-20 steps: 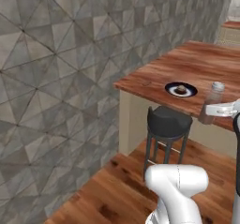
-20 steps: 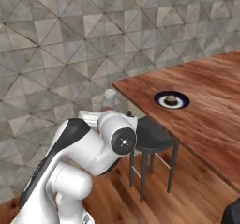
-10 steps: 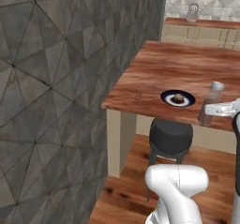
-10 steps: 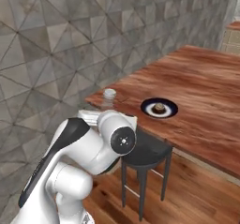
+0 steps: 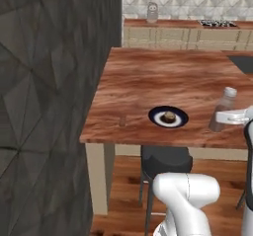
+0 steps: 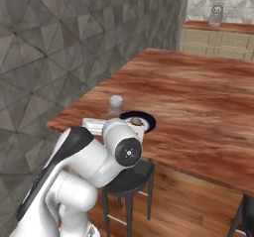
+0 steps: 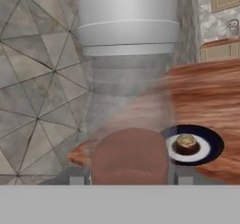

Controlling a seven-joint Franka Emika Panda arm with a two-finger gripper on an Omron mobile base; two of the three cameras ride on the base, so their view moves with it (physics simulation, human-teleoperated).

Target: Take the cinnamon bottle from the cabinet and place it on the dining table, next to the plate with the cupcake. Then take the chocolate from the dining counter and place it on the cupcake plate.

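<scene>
Cinnamon bottle [image 5: 223,109] sits upright in the gripper [image 5: 232,116], raised in front of the robot, still short of the desk [image 5: 168,82] and the cupcake plate [image 5: 168,116]. Fingers are clenched on the bottle's lower body. Broad bare desk surface lies beyond the plate. A black stool [image 5: 164,160] stands under the front edge.

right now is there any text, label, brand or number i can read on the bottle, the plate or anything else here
None: no readable text anywhere in these views.
Cinnamon bottle, close in the hand view: plain translucent body and white cap, no label.
Plate with the cupcake: unmarked.
Jar on the far counter: too small to tell.
</scene>
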